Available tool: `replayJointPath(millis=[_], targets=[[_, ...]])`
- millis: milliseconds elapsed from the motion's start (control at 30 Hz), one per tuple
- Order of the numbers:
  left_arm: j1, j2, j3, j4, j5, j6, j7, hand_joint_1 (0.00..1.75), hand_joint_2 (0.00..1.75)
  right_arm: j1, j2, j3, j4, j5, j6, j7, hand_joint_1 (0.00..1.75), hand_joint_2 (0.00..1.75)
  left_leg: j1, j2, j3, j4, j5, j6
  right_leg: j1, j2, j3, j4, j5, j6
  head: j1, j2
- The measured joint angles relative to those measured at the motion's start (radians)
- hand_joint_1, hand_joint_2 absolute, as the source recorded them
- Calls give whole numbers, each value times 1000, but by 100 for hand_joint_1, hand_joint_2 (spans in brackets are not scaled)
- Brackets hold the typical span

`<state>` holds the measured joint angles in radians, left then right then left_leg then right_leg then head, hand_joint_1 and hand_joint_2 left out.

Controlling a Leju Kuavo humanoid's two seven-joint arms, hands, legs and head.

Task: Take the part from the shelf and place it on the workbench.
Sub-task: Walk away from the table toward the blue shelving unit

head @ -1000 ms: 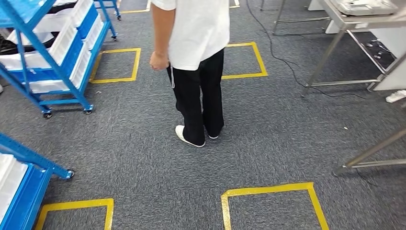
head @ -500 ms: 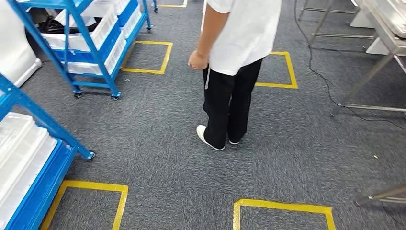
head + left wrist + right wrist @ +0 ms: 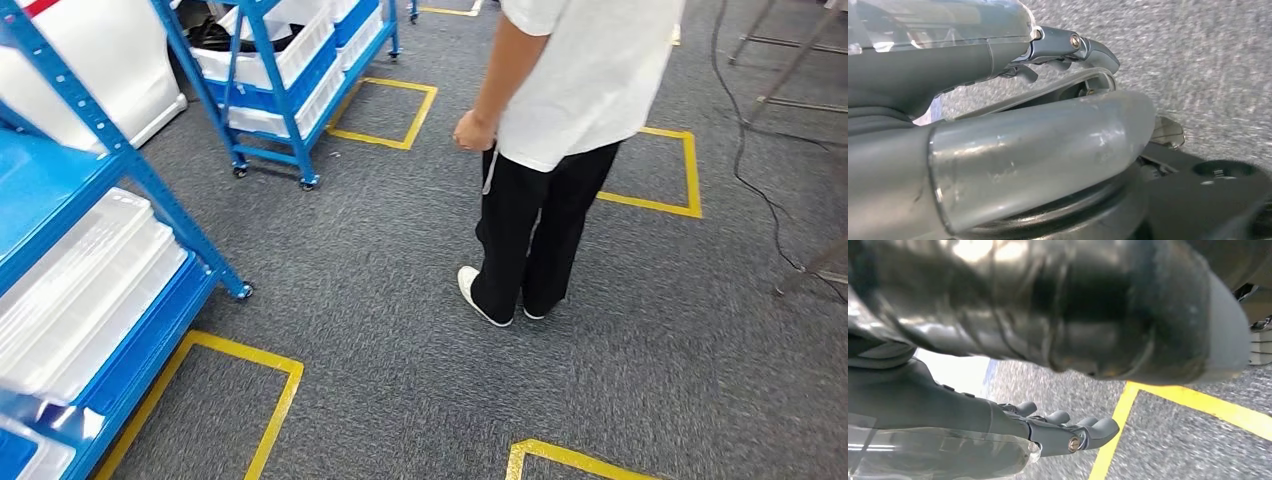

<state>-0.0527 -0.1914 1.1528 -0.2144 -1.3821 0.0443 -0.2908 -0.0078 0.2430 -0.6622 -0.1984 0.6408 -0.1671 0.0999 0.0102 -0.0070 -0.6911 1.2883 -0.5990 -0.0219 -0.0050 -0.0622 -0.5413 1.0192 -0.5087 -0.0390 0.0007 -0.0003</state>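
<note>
Grey carpet (image 3: 380, 300), yellow tape squares (image 3: 382, 110), blue shelving (image 3: 110, 160)

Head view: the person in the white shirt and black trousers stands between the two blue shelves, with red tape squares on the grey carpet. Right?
Not quite: the tape squares are yellow, not red, as the head view shows. The person stands to the right of the two blue shelves, not between them; the clothes and grey carpet are as stated.

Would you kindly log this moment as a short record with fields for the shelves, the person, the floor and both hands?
near shelf: blue rack at left, white trays stacked on it
far shelf: wheeled blue rack with white bins
person: stands on the carpet ahead, white shirt, black trousers
floor marks: yellow tape squares
left hand: hangs over carpet, holds nothing
right hand: fingers apart, holds nothing
</note>
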Motion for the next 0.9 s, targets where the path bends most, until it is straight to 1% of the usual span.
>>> replayJointPath(millis=[33,67,100,133,167,200,267,300,333,367,400,433,467,500,533,567,600,633,667,700,733,767,800,833,867,900], targets=[[2,0,0,0,0,0,0,0,0,0,0,0,0,1,0,0,0,0,0,5,20,-38,27,2,1,-14,2,0,-2,1,0,0],[3,0,0,0,0,0,1,0,0,-1,0,0,0,1,0,0,0,0,-1,20,58,-107,63,6,2,-27,6,1,-5,2,0,0],[4,0,0,0,0,0,1,0,0,-1,1,0,0,1,0,0,0,0,-6,46,97,-180,91,13,4,-39,10,1,-9,5,0,0],[2,0,0,0,0,0,1,0,0,-1,2,0,0,1,0,0,0,0,-10,68,128,-238,109,21,5,-49,14,1,-12,9,0,0],[1,0,0,0,0,0,1,0,0,-1,2,0,0,1,0,0,0,0,-15,84,144,-271,117,27,5,-59,18,1,-14,15,0,0],[0,0,0,0,0,1,1,0,0,-2,2,0,0,1,0,0,0,0,-19,88,148,-281,115,33,4,-69,22,0,-16,20,0,0],[2,1,0,0,0,1,2,0,0,-7,3,0,0,1,0,0,0,0,-19,65,150,-290,121,41,2,-85,30,-3,-19,31,0,0],[2,1,0,0,0,1,2,0,0,-8,3,0,0,1,0,0,0,0,-15,52,154,-298,126,47,0,-65,31,4,-27,37,0,0],[2,1,0,0,0,1,2,0,0,-8,3,-1,0,1,0,-1,0,0,-12,39,158,-305,133,53,-2,-35,25,25,-44,42,0,0],[1,1,0,0,0,1,2,0,0,-7,3,-2,0,1,0,-1,0,0,-9,27,161,-310,138,57,-4,3,6,69,-72,45,1,0],[-1,1,0,0,0,1,2,0,0,-6,2,-2,0,1,0,-1,0,0,-9,13,160,-312,140,60,-7,40,-25,132,-106,48,1,0],[-1,0,0,0,0,0,1,0,0,-5,2,-3,0,1,0,-2,0,0,-9,-1,158,-311,141,62,-8,53,-59,197,-134,49,1,0],[-2,0,0,0,0,0,1,0,0,-4,1,-4,0,1,0,-2,0,0,-10,-17,157,-309,141,62,-8,58,-87,249,-148,51,1,0],[-1,0,0,0,0,-1,1,0,0,-4,0,-5,0,2,0,-2,0,0,-9,-34,157,-307,140,61,-9,60,-100,265,-139,52,1,0],[-1,0,0,0,0,-1,1,0,0,-3,0,-5,0,2,0,-2,0,0,-9,-51,158,-303,138,60,-10,62,-94,241,-109,52,1,0],[0,0,0,0,0,-1,2,0,0,-3,0,-5,0,3,0,-3,0,0,-8,-68,158,-299,135,57,-11,70,-73,184,-66,52,1,0],[0,0,1,0,0,-1,2,0,0,-2,0,-6,0,4,0,-3,0,0,-6,-83,156,-294,132,54,-14,96,-47,121,-32,50,1,0],[-1,0,1,0,0,-1,2,0,0,-1,0,-6,0,5,0,-4,0,0,-6,-97,153,-287,128,49,-16,125,-26,66,-9,49,1,0],[-2,0,1,0,0,-1,2,0,0,-1,0,-7,0,5,0,-4,0,0,-6,-109,148,-282,127,42,-18,147,-15,34,2,47,1,0],[-2,0,1,0,0,-1,3,0,0,-1,0,-8,0,6,0,-5,0,0,-5,-120,142,-279,126,36,-17,162,-12,23,0,44,1,0],[-2,0,1,0,1,-1,3,0,0,-2,0,-8,0,7,1,-5,0,0,-4,-132,137,-278,127,29,-15,155,-13,21,1,40,1,0],[-1,0,1,0,3,-1,3,0,0,-3,1,-8,0,10,2,-5,0,0,-2,-140,134,-279,127,22,-15,140,-11,18,2,34,1,0],[0,0,1,0,5,-1,3,0,0,-3,1,-8,0,14,2,-4,0,0,-2,-128,131,-272,122,17,-15,126,-7,13,3,27,1,0],[-1,0,2,0,7,-1,4,0,0,-2,1,-8,0,18,4,-4,0,0,-2,-103,121,-252,109,12,-16,110,-3,8,5,19,0,0],[-2,0,2,0,9,0,5,0,0,0,2,-8,0,21,5,-4,0,0,-3,-69,101,-208,83,9,-16,92,0,3,5,13,-1,0],[-5,0,2,0,10,0,5,0,0,2,1,-8,0,22,5,-3,0,0,-3,-35,71,-148,52,5,-14,75,2,1,4,9,-2,0]])
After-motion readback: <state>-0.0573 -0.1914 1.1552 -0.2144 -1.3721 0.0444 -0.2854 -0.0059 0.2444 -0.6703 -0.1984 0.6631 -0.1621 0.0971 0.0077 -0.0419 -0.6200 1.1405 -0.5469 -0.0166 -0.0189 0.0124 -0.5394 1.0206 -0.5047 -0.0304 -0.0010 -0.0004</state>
